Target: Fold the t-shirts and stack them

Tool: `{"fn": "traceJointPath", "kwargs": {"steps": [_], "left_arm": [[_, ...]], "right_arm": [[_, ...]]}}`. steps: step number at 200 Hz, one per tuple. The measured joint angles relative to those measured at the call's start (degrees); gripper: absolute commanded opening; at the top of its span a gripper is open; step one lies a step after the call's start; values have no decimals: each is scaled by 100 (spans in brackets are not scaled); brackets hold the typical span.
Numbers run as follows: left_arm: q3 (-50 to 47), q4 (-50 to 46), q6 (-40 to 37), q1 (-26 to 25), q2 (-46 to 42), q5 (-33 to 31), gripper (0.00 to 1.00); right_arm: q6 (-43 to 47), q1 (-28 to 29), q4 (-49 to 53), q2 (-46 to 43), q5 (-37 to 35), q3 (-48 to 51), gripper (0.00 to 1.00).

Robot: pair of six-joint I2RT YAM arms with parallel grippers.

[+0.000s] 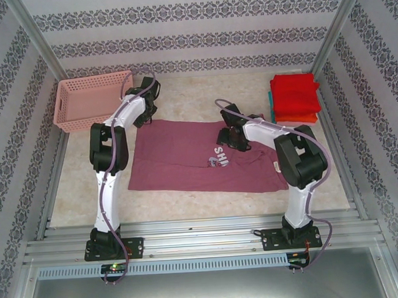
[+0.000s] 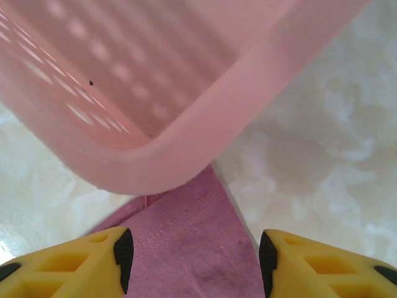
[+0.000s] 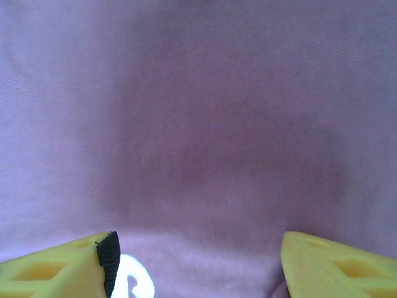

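- Risk, left side: left gripper (image 2: 192,254) sits low over the far-left corner of the maroon t-shirt (image 1: 186,159), jaws partly apart, one finger on each side of the corner. Cloth lies flat between them and is not pinched.
- The pink basket (image 1: 94,76) has its near corner just beyond that shirt corner. Lifting or swinging from here could clip the basket wall and shove it, or snag a finger in the lattice.
- The corner is narrow. If the jaws close off-centre they may catch only the hem, and the cloth could slip out partway through the fold.
- Risk, right side: right gripper (image 3: 198,254) hovers close over the shirt's middle beside the white print (image 1: 219,156), jaws wide and holding nothing. Closing on flat cloth there could take both layers or only a wrinkle, dragging the shirt askew.
- If the arms lift unevenly, the fold would likely come out crooked.
- The shirt lies spread on the table (image 1: 183,96), mid-field, partly folded.
- The folded stack (image 1: 294,94), red over orange and teal, sits far right, close to the shirt.
- Container: one basket, far left. I can see nothing inside it.
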State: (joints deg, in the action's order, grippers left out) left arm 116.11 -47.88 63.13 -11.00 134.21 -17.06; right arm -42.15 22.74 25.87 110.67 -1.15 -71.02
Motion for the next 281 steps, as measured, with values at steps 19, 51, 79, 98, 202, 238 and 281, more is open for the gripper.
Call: {"fn": "traceJointPath", "kwargs": {"steps": [19, 51, 79, 98, 202, 238, 281], "left_arm": [[13, -20, 0, -26, 0, 4, 58], [15, -20, -2, -94, 0, 7, 57], [17, -20, -2, -138, 2, 13, 56], [105, -26, -2, -140, 50, 28, 56], [1547, -505, -116, -138, 1252, 28, 50], [1641, -588, -138, -138, 1292, 50, 46], [1665, -638, -140, -136, 1318, 48, 40]], "right_arm": [[-131, -120, -50, 15, 125, -55, 69], [-284, -295, -87, 15, 164, -22, 68], [-295, -326, -85, -7, 146, 4, 68], [-297, -326, -83, -39, 149, 33, 68], [-295, -197, -39, -417, 146, 511, 68], [-293, -197, -39, -431, 146, 518, 68], [-291, -197, 2, -439, 146, 518, 68]]}}
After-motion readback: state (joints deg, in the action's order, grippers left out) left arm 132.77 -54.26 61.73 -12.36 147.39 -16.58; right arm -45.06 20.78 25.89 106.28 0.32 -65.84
